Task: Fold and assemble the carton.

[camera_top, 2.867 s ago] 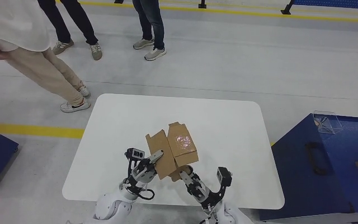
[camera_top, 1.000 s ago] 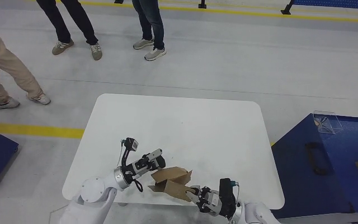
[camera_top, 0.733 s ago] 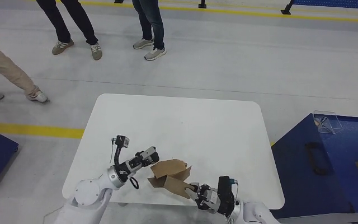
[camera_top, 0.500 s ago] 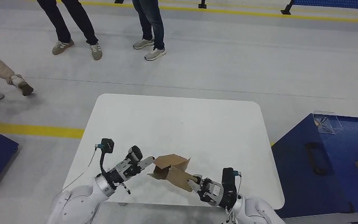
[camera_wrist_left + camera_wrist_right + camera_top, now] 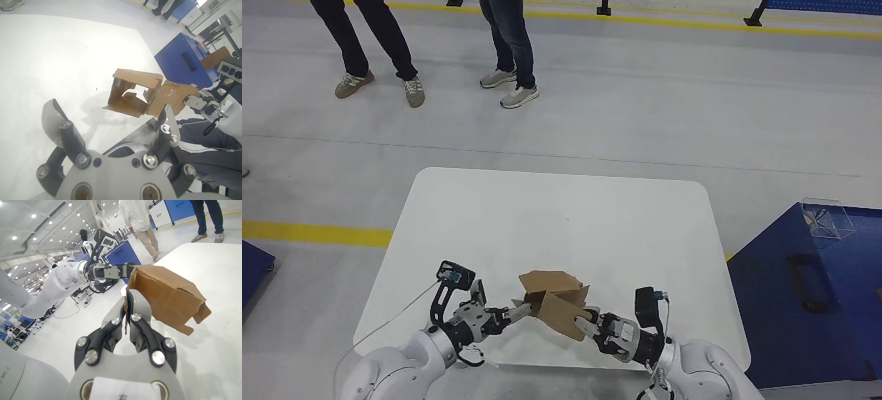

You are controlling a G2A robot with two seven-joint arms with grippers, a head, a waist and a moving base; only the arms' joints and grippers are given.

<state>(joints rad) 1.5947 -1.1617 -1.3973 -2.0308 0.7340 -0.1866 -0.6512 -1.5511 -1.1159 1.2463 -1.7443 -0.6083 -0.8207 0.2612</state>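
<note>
A brown cardboard carton [image 5: 552, 298], partly folded with one end gaping, hangs just over the white table [image 5: 562, 210] near its front edge. My right gripper [image 5: 580, 320] is shut on a flap at the carton's near side; the right wrist view shows the right gripper [image 5: 125, 306] pinching that flap edge at the carton's left side. My left gripper [image 5: 520, 308] is at the carton's left end, open. In the left wrist view the left gripper [image 5: 108, 106] has its fingers spread wide before the carton's [image 5: 132, 94] hollow end, one fingertip [image 5: 166, 111] overlapping the flap.
A blue cabinet [image 5: 812, 290] stands off the table's right side. The table's front edge [image 5: 542, 362] runs close under both arms. Bare white tabletop [image 5: 56, 56] stretches behind the carton.
The carton, once held high over mid-table by both grippers, has come down to the front edge. The left gripper let go, swung out left, and has now come back to the carton's end.
</note>
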